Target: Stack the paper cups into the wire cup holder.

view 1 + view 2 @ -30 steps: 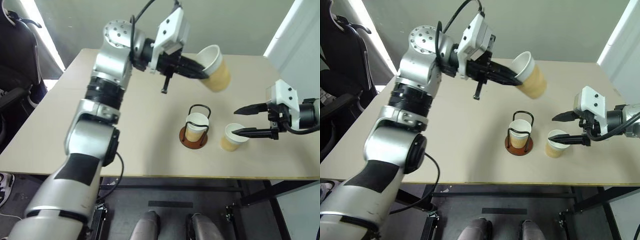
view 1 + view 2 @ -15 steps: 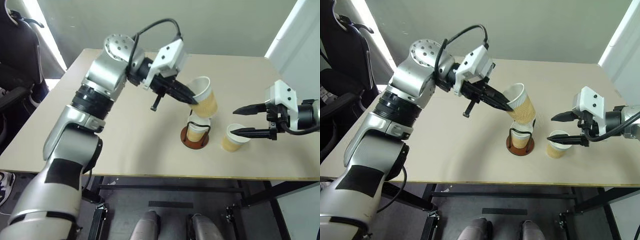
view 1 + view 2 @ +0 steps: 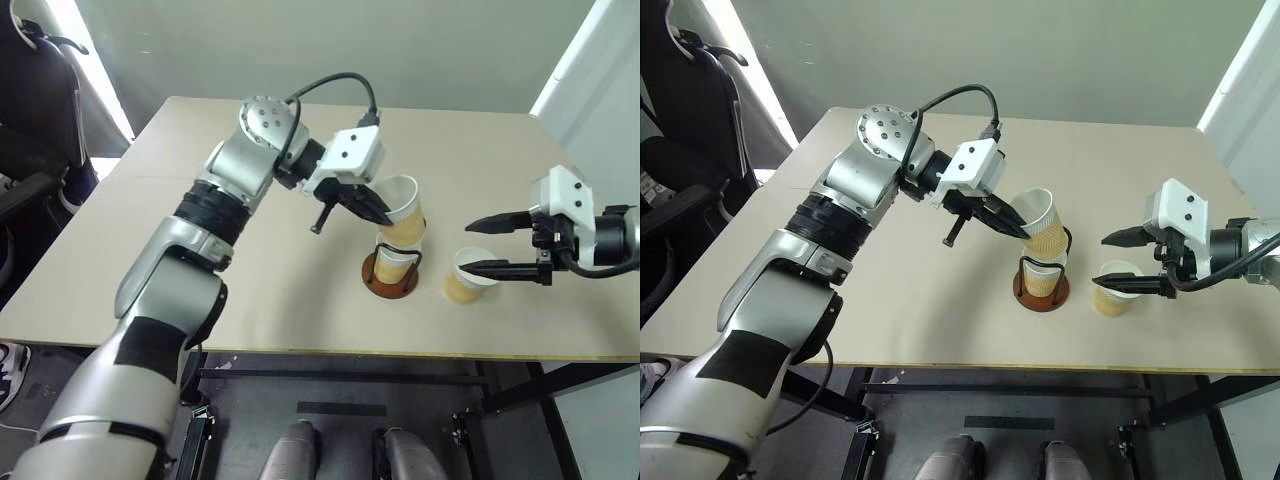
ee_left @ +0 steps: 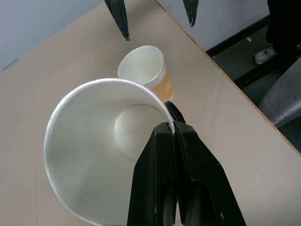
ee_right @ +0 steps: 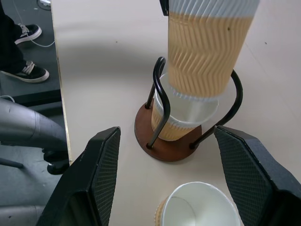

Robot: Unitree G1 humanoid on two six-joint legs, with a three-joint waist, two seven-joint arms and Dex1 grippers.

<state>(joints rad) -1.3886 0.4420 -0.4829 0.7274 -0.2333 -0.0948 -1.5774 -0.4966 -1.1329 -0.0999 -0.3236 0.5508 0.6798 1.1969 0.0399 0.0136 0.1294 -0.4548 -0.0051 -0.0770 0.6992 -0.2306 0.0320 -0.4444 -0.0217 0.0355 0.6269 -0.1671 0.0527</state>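
Paper cups are at two places on the bench [image 3: 250, 280]. Nearest the front edge, on the robot's right, a loose cup [image 3: 465, 275] stands upright, with the right pincer [image 3: 482, 247] spread wide beside it, holding nothing. Just to its left stands the wire cup holder [image 3: 389, 272], with one cup [image 3: 393, 262] already seated inside its black loops. Above it, the left pincer [image 3: 380, 216] is clamped on the rim of a tilted cup [image 3: 404, 212], whose base is entering the seated cup's mouth.

The tilt is the risk: the base could catch on the rim or a wire loop, tipping the holder or jamming the cup askew.

The right wrist view shows the two cups meeting between the loops. The left wrist view instead shows one finger inside the held cup and one outside.
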